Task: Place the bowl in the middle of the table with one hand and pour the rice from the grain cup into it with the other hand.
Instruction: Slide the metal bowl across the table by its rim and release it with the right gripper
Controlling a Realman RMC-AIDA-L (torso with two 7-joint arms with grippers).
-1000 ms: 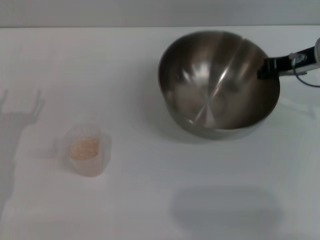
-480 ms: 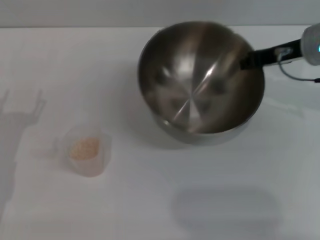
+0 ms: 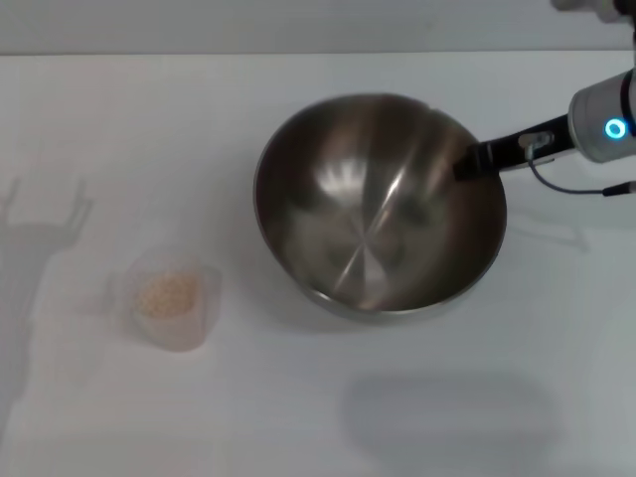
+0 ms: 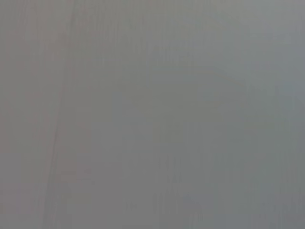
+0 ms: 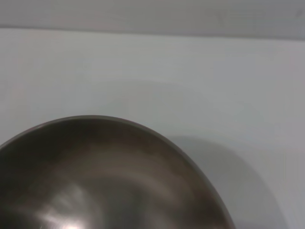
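Observation:
The shiny steel bowl (image 3: 378,204) is near the middle of the white table (image 3: 298,397), tilted with its near side low. My right gripper (image 3: 467,162) is shut on the bowl's right rim, its arm reaching in from the right edge. The bowl's inside also fills the lower part of the right wrist view (image 5: 100,176). The clear grain cup (image 3: 175,296) stands upright at the left front with pale rice (image 3: 166,294) in its bottom. My left gripper is out of view; only its shadow falls on the table at the far left.
The table's far edge (image 3: 199,54) meets a grey wall. The left wrist view shows only a plain grey surface (image 4: 152,114). A faint rectangular shadow (image 3: 447,417) lies on the table in front of the bowl.
My right gripper has carried the bowl leftward and toward me, from the table's right side to near the middle. The cup has not moved.

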